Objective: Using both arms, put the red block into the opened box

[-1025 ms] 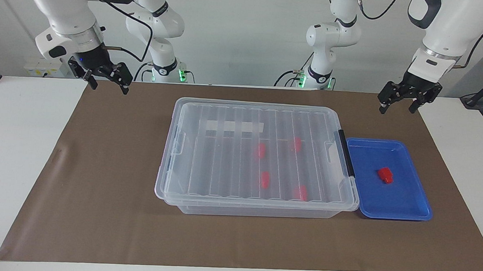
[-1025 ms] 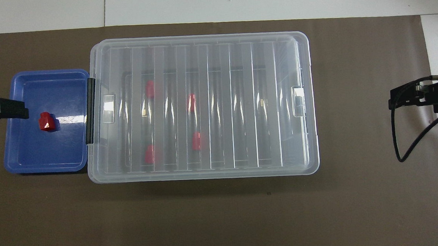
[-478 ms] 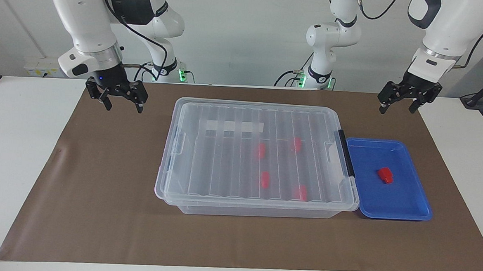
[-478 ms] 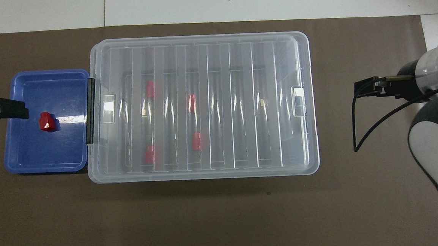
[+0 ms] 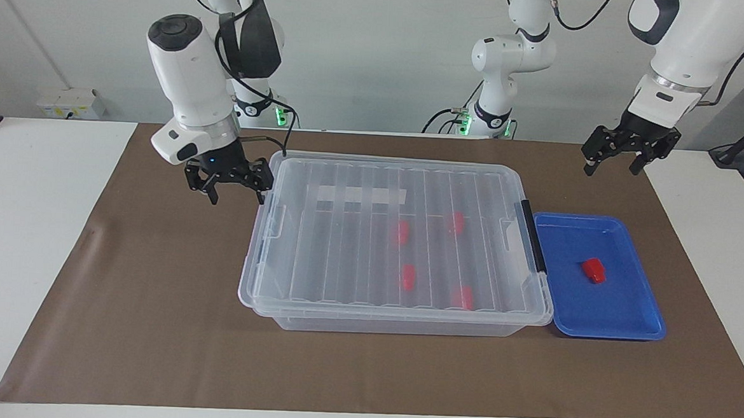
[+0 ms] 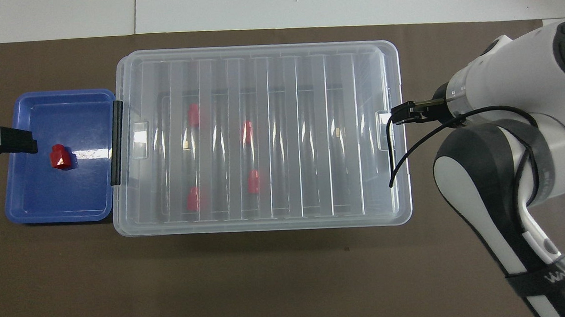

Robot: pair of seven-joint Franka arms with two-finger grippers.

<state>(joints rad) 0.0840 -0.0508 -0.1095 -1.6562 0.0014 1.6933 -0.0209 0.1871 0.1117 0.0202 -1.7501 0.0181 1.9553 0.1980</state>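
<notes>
One red block (image 5: 593, 270) (image 6: 60, 158) lies in the blue tray (image 5: 633, 328) (image 6: 31, 213). The clear box (image 5: 391, 326) (image 6: 267, 225) sits mid-mat with its ribbed lid (image 5: 345, 233) lying on it. Its black clip (image 5: 533, 236) is at the tray end, and several red blocks (image 5: 408, 277) show through the lid. My right gripper (image 5: 237, 197) hangs open and empty, high beside the box's end toward the right arm's side. Up over the mat by the tray, my left gripper (image 5: 611, 169) (image 6: 2, 141) waits, open and empty.
A brown mat (image 5: 149, 325) covers the table's middle, with white tabletop (image 5: 21, 229) at both ends. The blue tray touches the box's clip end. The right arm's black cable (image 6: 400, 156) hangs over the box's corner.
My right arm has swung in from its end of the table and come down, so its gripper now hangs beside the box's end. The left arm, box and blocks have not moved.
</notes>
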